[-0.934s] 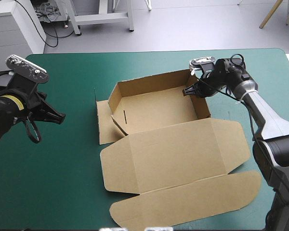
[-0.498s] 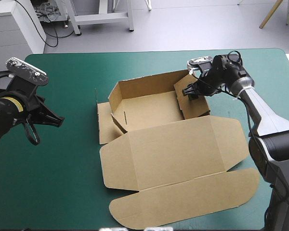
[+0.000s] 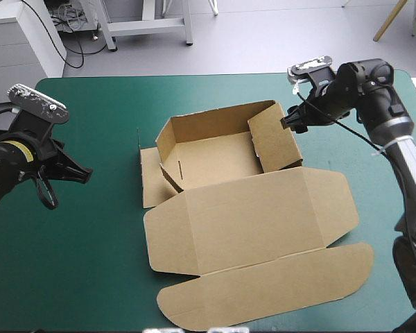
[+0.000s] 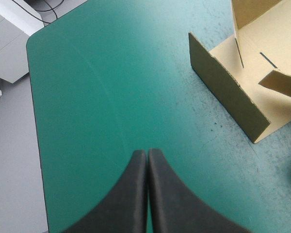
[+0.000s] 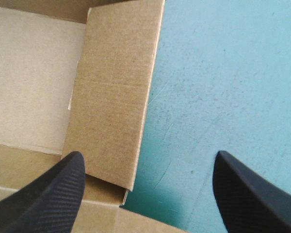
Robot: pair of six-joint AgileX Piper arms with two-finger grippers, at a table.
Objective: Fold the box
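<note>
At the middle of the teal-green surface [image 3: 90,263], the brown box [image 3: 229,187], half formed: far half a tray with walls raised, right wall [image 3: 274,142] folded inward, lid [image 3: 253,222] flat toward the near edge with a rounded flap beyond it. Shown only from the left wrist: the left side flap [image 4: 228,94] upright on edge, slots cut in the panel behind it. Shown only from the right wrist: the right wall's plain face and free corner, close up. On the right gripper [image 3: 286,123], fingers [image 5: 43,194] wide apart just outside the right wall, one above the wall's corner, the other above bare cover. On the left gripper [image 3: 83,171], fingers [image 4: 136,194] pressed together to a point, well apart from the box, off its left side.
</note>
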